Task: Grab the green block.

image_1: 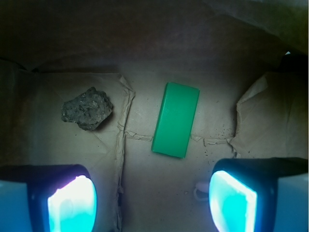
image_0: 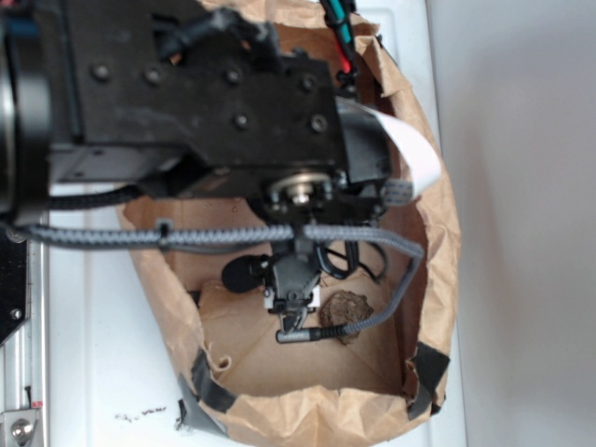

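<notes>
The pincer hangs inside a brown paper bag with its two fingers spread wide and nothing between them. Ahead of the open gap, roughly centred between the fingers and not touching either, the green block lies flat on the creased bag floor. Its long axis runs away from the pincer, tilted slightly toward the right-hand finger side at the far end.

The block looks like a rigid, smooth-faced slab, probably light, so it should not deform but could slip if pinched near a corner. Its two long edges are the natural place to take hold, at about mid-length, since the narrow width fits easily within the open gap. Because it lies flat, the fingertips likely need to reach right down to the paper.

Farther out, off toward the left finger's side and well apart from the block, sits a lumpy brown rock. The bag itself rests on a white desk.
</notes>
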Controlling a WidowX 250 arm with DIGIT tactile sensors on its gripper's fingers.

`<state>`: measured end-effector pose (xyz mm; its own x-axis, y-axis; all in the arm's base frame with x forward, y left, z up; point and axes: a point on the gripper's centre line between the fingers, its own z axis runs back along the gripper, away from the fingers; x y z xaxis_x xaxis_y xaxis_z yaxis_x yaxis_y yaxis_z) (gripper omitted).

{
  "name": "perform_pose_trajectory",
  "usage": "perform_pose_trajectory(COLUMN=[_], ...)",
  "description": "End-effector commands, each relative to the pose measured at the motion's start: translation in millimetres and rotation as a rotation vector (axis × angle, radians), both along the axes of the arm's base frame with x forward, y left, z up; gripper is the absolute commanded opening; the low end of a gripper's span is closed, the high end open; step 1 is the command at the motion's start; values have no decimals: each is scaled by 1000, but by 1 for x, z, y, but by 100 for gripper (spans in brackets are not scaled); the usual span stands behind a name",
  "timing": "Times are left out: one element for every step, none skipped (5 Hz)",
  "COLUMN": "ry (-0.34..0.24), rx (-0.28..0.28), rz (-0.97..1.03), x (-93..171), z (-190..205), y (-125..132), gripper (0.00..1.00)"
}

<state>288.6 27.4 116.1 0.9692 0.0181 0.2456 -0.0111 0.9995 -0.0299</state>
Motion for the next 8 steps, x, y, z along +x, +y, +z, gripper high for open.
perform_pose_trajectory(ry=[-77, -101, -131, -141, -123, -57, -43, -75], rx=[57, 96, 106, 84, 20, -4, 12, 28], rz=[48, 65, 74, 75, 131, 206, 253, 238], x=[28, 43, 47, 49, 49, 54, 58, 58], z=[-25, -47, -54, -57, -60, -66, -79, -83], y=[6, 11, 12, 12, 12, 9, 6, 4], gripper=[100, 100, 100, 100, 100, 100, 100, 100])
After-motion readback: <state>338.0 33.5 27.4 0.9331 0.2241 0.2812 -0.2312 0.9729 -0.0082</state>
